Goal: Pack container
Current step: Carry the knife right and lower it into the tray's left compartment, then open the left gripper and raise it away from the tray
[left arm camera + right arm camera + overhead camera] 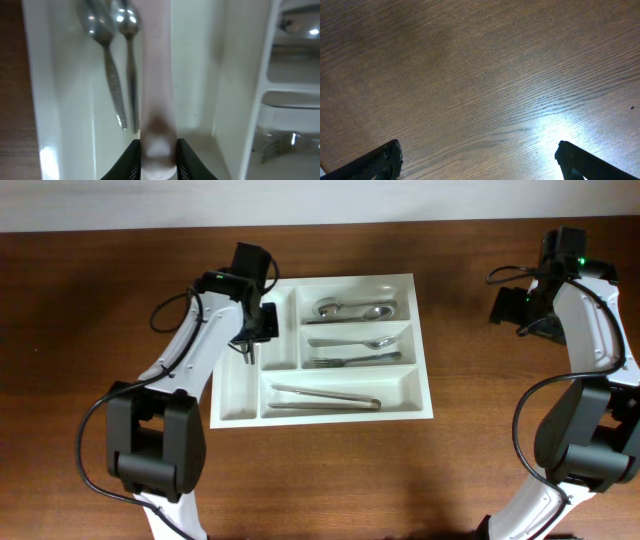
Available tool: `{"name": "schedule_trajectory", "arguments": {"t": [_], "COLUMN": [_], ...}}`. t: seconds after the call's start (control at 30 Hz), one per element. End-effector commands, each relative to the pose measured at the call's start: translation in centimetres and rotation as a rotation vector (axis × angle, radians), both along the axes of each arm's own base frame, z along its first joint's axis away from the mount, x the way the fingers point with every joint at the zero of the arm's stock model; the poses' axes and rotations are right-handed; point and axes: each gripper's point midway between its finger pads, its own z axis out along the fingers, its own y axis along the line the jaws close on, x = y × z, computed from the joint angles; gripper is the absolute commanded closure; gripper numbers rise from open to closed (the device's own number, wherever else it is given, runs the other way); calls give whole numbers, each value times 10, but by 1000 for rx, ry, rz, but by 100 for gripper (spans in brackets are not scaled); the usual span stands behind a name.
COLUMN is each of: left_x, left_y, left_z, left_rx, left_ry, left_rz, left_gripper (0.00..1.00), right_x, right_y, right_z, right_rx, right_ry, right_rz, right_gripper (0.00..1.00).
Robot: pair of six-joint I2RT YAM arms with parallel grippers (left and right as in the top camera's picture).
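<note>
**Overhead view.** The white tray point(425, 380) lies flat at the centre of the wooden table point(100, 300). Its right-hand compartments hold two large spoons point(335, 308) and two forks point(360, 361). The long bottom compartment holds two knives. The left claw point(248, 345) is positioned over the narrow upright slots on the tray's left side. The right claw point(505, 305) is well apart from the tray, above bare table to the tray's right.

**Left wrist view.** The left claw's fingers point(131, 160) are drawn close together and grip the near end of a pale object point(157, 100). This object is long, narrow and too blurred to identify. It extends lengthwise above the upright slots; whether it touches the tray cannot be determined. A pair of small spoons point(91, 22) lies in the slot just beside it.

**Right wrist view.** The right claw's jaws are spread fully apart and hold nothing. Only table surface is visible beneath them.
</note>
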Motion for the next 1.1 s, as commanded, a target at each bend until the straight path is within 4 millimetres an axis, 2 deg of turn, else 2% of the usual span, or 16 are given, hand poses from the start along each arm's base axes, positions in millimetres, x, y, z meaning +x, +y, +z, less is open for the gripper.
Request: {"name": "schedule_trajectory", "arguments": {"t": [0.0,0.2,0.33,0.43,0.47,0.53,0.63,0.67,0.73,0.93,0.97,1.0,1.07], "left_x": [-3,-12,-22,-23,-23,-23,-23,-22,-21,-14,-12,-9,-1], "left_y": [-7,-19,-19,-19,-19,-19,-19,-20,-20,-23,-22,-21,-14], "left_z": [-7,-24,-38,-41,-41,-41,-41,-41,-41,-39,-38,-36,-28], "left_rx": [12,23,31,34,33,32,30,29,28,17,16,21,50], "left_ry": [13,55,94,103,102,103,103,101,96,65,59,50,19], "left_rz": [-5,-21,-8,-8,-8,-9,-9,-9,-9,-9,-8,-4,12], "left_gripper": [98,98,98,97,94,76,44,38,29,13,4,0,1], "right_x": [4,4,4,4,4,4,4,4,4,4,4,4,4], "right_y": [-3,-3,-3,-3,-3,-3,-3,-3,-3,-3,-3,-3,-3], "right_z": [4,4,4,4,4,4,4,4,4,4,4,4,4], "right_rx": [-3,-3,-3,-3,-3,-3,-3,-3,-3,-3,-3,-3,-3], "right_ry": [-17,-17,-17,-17,-17,-17,-17,-17,-17,-17,-17,-17,-17], "right_rz": [-16,-16,-16,-16,-16,-16,-16,-16,-16,-16,-16,-16,-16], "right_gripper": [1,1,1,1,1,1,1,1,1,1,1,1,1]}}
